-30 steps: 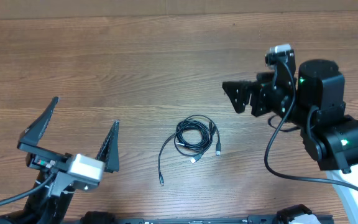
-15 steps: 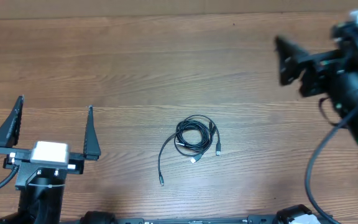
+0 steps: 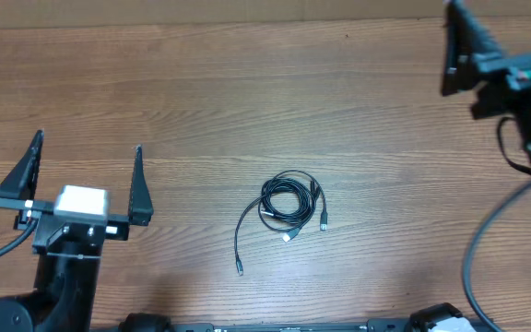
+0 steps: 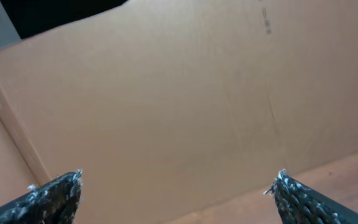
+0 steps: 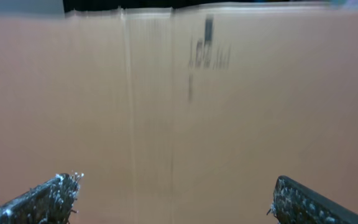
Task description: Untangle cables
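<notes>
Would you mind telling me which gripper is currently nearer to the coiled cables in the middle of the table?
Left, and clearly so. The left gripper hangs out to the left of the cables; the right gripper is at the far right corner, farther off.

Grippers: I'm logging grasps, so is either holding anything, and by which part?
Nothing is held: left gripper and right gripper are open, apart from the cables.
</notes>
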You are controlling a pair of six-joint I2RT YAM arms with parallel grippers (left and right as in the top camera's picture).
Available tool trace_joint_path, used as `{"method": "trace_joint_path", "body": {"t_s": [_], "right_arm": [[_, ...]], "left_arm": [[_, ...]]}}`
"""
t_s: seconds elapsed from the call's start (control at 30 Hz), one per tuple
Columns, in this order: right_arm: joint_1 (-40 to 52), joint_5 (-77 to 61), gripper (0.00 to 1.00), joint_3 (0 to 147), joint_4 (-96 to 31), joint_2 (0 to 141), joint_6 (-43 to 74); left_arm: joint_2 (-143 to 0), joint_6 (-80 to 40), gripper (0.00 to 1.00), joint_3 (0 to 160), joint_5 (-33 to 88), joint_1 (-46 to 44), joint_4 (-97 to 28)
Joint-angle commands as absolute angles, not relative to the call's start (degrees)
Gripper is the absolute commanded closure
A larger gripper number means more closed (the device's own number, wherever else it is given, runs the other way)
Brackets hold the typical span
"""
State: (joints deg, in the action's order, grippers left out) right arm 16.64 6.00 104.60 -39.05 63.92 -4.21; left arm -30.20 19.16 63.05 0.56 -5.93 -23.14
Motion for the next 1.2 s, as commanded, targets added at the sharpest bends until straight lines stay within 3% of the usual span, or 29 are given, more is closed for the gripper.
{"method": "trace_joint_path", "body": {"t_s": [0.0, 0.57, 0.6, 0.7, 0.77, 0.9, 1.03, 1.07, 1.17], "right_arm": [[18.8, 4.8, 0.0, 100.5, -40.4, 64.8, -6.9], [20.5, 9.4, 0.0, 60.4, -33.3, 51.5, -4.8], [20.5, 9.4, 0.0, 58.8, -33.3, 51.1, -3.5], [20.5, 9.4, 0.0, 53.3, -33.1, 50.0, 1.8], [20.6, 9.0, 0.0, 50.9, -32.1, 49.9, 5.0], [20.6, 7.0, 0.0, 49.9, -29.6, 50.0, 6.2], [20.6, 8.2, 0.0, 49.9, -27.3, 50.1, 6.2], [20.6, 8.2, 0.0, 49.9, -27.0, 50.3, 6.2], [20.6, 8.1, 0.0, 49.9, -25.3, 51.9, 6.2]], "left_arm": [[-32.6, 16.8, 0.0, 63.1, -0.4, -5.7, -25.6], [-42.2, 15.0, 0.0, 56.8, 1.5, -13.5, -24.9], [-42.7, 15.0, 0.02, 56.1, 1.6, -13.7, -24.7], [-44.5, 15.0, 0.2, 54.1, 1.6, -14.5, -24.6], [-45.7, 15.0, 0.24, 52.7, 1.5, -14.9, -24.6], [-48.9, 15.0, 0.23, 51.9, 1.5, -15.8, -23.9], [-53.2, 15.0, 0.1, 51.9, 1.5, -15.9, -20.7], [-54.4, 15.0, 0.0, 51.9, 1.5, -15.9, -19.5], [-58.2, 15.0, 0.0, 51.9, 1.2, -15.8, -13.3]]}}
